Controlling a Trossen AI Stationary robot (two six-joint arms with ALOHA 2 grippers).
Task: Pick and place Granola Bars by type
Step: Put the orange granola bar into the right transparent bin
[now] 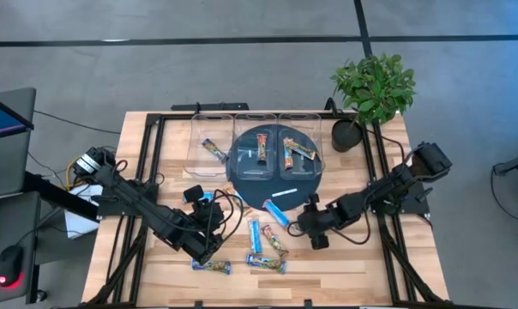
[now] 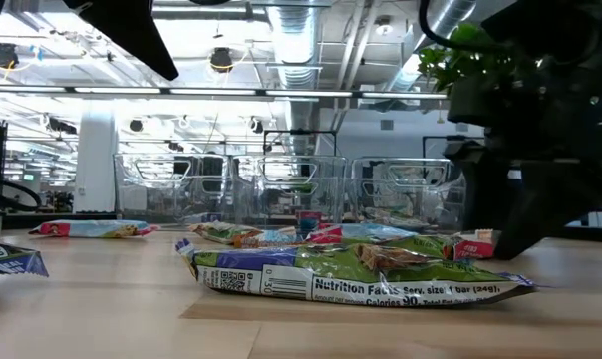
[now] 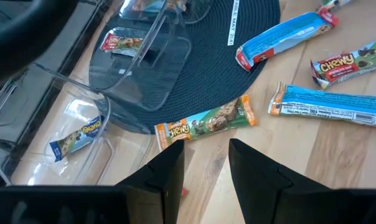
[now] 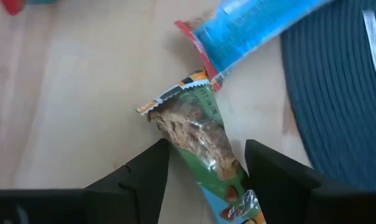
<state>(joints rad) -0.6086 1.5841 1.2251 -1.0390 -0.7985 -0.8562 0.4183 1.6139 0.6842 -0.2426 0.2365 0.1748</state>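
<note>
Green-wrapped bar [image 2: 361, 274] lies flat on the worktop [image 1: 362, 257] right in front of the low camera, nutrition panel facing out, with more bars in a loose heap behind it. Biggest on the worktop is a round dark mat [image 3: 206, 56], ahead of the left fingers; three clear bins [image 1: 255, 129] stand side by side beyond it, partly over its far edge, and a potted plant [image 1: 375, 86] sits at the far right corner. The left gripper [image 3: 206, 149] has its fingers a little apart with nothing between them; just past their tips an orange-green bar [image 3: 206, 121] lies against the mat's rim. Farther ahead and to one side lie two blue bars [image 3: 331, 106], one of them partly on the mat, and a red bar [image 3: 350, 62]. The right gripper [image 4: 206, 149] has its fingers partly open, straddling a green bar [image 4: 200, 134] that lies flat between them; a blue bar [image 4: 256, 25] touches that bar's far end.
</note>
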